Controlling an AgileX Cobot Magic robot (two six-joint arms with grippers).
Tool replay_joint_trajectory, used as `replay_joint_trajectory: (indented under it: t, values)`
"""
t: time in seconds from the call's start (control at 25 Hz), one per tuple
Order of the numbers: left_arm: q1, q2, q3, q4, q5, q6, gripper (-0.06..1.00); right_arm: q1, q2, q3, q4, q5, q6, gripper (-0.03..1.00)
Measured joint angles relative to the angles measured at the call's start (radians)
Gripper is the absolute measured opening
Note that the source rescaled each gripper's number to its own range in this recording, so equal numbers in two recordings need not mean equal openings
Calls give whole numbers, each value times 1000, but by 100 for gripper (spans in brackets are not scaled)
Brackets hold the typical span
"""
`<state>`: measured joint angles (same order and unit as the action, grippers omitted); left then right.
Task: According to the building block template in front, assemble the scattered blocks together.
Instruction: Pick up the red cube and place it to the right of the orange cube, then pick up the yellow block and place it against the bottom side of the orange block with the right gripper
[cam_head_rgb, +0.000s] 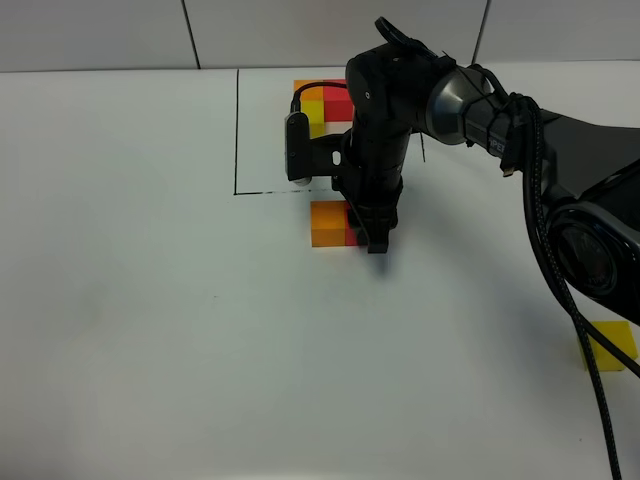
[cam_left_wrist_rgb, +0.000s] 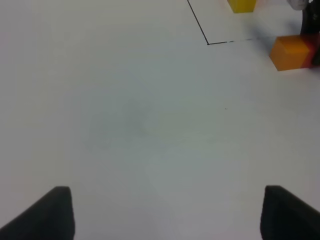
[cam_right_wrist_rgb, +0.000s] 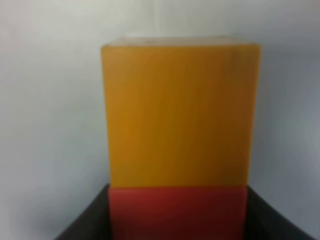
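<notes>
The orange block (cam_head_rgb: 326, 222) lies just below the drawn black frame, with the red block (cam_head_rgb: 351, 230) pressed against its right side. My right gripper (cam_head_rgb: 375, 240) reaches straight down over the red block and is shut on it. In the right wrist view the red block (cam_right_wrist_rgb: 177, 212) sits between the dark fingers (cam_right_wrist_rgb: 87, 225), flush against the orange block (cam_right_wrist_rgb: 180, 115). The yellow block (cam_head_rgb: 612, 345) lies alone far right, partly behind a cable. The building block template (cam_head_rgb: 322, 100) at the back is partly hidden by the arm. My left gripper (cam_left_wrist_rgb: 167, 215) is open over bare table.
A thin black frame line (cam_head_rgb: 237, 130) with its corner (cam_left_wrist_rgb: 207, 44) borders the template area. The right arm's body and black cables (cam_head_rgb: 560, 290) cover the right side of the table. White tabletop stretches across the left and front.
</notes>
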<state>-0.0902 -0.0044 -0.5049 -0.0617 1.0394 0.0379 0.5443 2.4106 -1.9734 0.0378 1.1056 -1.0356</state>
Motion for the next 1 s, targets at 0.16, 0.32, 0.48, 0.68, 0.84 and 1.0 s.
replay_joint_trajectory:
  t: [0.16, 0.32, 0.48, 0.68, 0.84, 1.0]
  values:
    - [0, 0, 0, 0, 0, 0, 70, 2, 2, 2, -5, 28, 15, 48]
    - [0, 0, 0, 0, 0, 0, 70, 4, -35, 4, -52, 85, 113, 94]
    - [0, 0, 0, 0, 0, 0, 70, -32, -122, 57, -68, 99, 289, 99]
    - [0, 0, 0, 0, 0, 0, 70, -151, -300, 328, -75, 83, 484, 88]
    - [0, 0, 0, 0, 0, 0, 70, -258, -487, 640, -79, -80, 693, 85]
    - [0, 0, 0, 0, 0, 0, 70, -363, -701, 947, -78, -278, 963, 84]
